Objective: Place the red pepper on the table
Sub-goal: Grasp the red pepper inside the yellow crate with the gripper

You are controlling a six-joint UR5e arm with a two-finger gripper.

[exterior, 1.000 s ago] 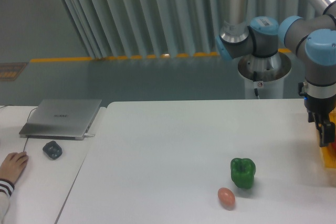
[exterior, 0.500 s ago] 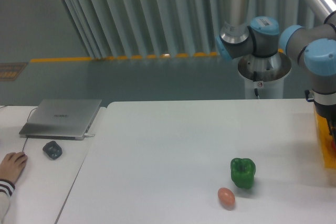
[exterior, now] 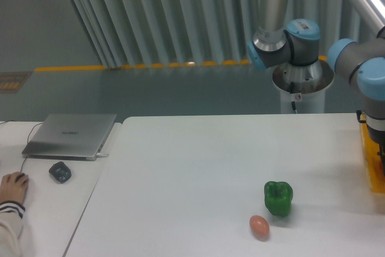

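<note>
No brand or label can be read anywhere: the silver laptop (exterior: 71, 135) carries a faint mark on its closed lid that is too small to make out, and the arm (exterior: 287, 35) shows only a small pale sticker on one blue joint cap. On the large white table (exterior: 198, 179) there is one green bell pepper (exterior: 278, 198) standing upright and one orange-pink egg-shaped thing (exterior: 259, 226) just beside it, toward the front left. At the table's right edge sits one yellow-orange container (exterior: 372, 161), cut off by the frame. The arm's wrist drops down at that right edge, and the gripper is out of the frame, so I cannot tell how its fingers stand. Only a bit of the red pepper shows in this view, in the container. On the narrower desk (exterior: 48, 209) lie the one laptop, one dark mouse (exterior: 59, 171), and one person's hand (exterior: 13, 186) in a striped sleeve.
</note>
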